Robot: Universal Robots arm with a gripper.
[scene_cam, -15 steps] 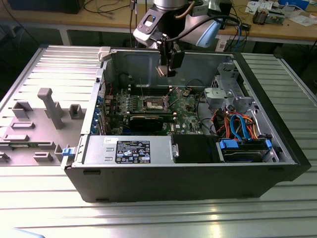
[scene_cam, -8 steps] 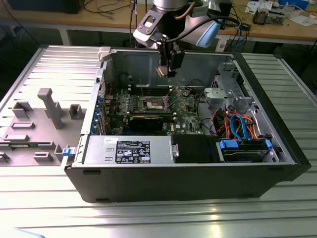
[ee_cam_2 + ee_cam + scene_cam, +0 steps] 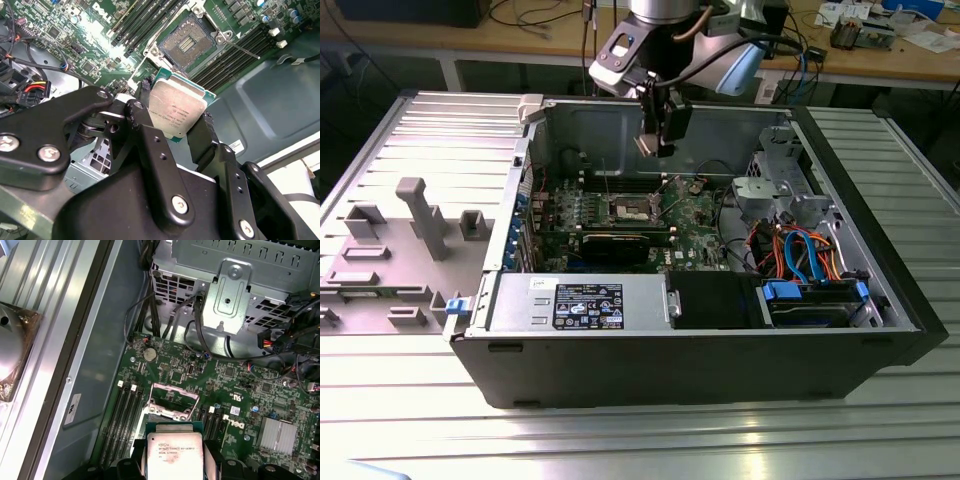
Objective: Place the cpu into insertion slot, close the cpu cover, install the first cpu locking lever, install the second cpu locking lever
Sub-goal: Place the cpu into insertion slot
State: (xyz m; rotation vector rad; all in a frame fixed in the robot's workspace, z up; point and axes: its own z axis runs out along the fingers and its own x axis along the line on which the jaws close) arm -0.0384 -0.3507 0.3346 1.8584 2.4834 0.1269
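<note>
Tool pinching the cpu by two opposite edges, chip apart from the uncovered insertion slot, green motherboard beneath

Second wrist view: my fingers cover two opposite edges of the cpu. First wrist view: the near part of the cpu and my fingers run off the picture's edge. Exterior view: what my gripper holds, and the contacts of the slot, are too small to tell.
</note>
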